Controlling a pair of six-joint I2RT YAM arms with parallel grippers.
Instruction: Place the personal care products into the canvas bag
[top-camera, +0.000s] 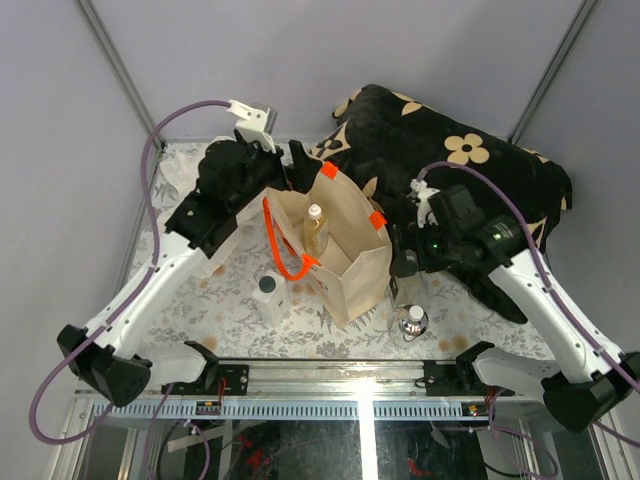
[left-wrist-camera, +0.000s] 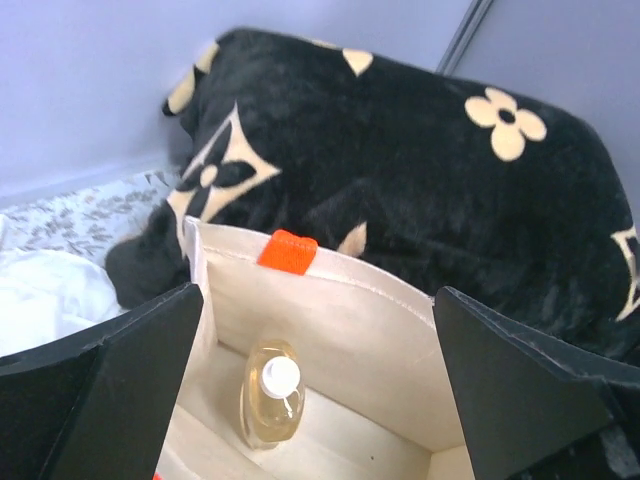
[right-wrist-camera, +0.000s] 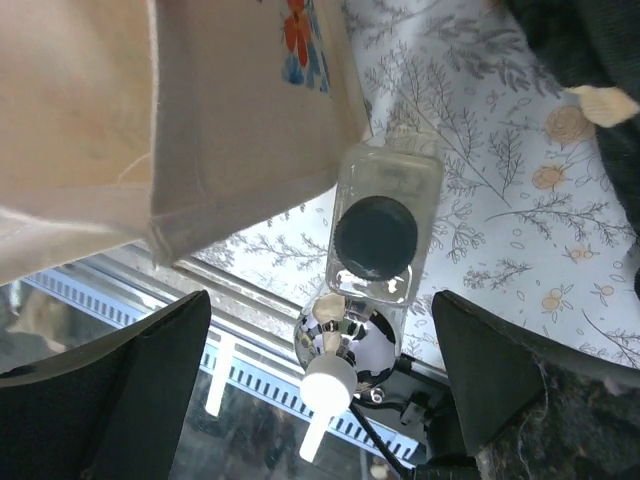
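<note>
The canvas bag (top-camera: 345, 262) stands open mid-table, beige with orange handles. The amber bottle with white cap (top-camera: 315, 230) stands inside it and shows in the left wrist view (left-wrist-camera: 270, 395) on the bag's floor. My left gripper (top-camera: 303, 170) (left-wrist-camera: 320, 400) is open and empty above the bag's far rim. My right gripper (top-camera: 403, 262) (right-wrist-camera: 315, 385) is open and empty, right of the bag, above the clear tall bottle with dark cap (right-wrist-camera: 385, 225). The squat round bottle (top-camera: 413, 321) (right-wrist-camera: 350, 345) stands just in front of that one. The whitish bottle (top-camera: 270, 298) stands left of the bag.
A black cushion with cream flowers (top-camera: 450, 160) (left-wrist-camera: 420, 150) lies behind and right of the bag. A white cloth (left-wrist-camera: 45, 295) lies at the far left. The table's front rail (top-camera: 330, 375) runs just in front of the round bottle. The bag's corner (right-wrist-camera: 180, 170) is close to the clear bottle.
</note>
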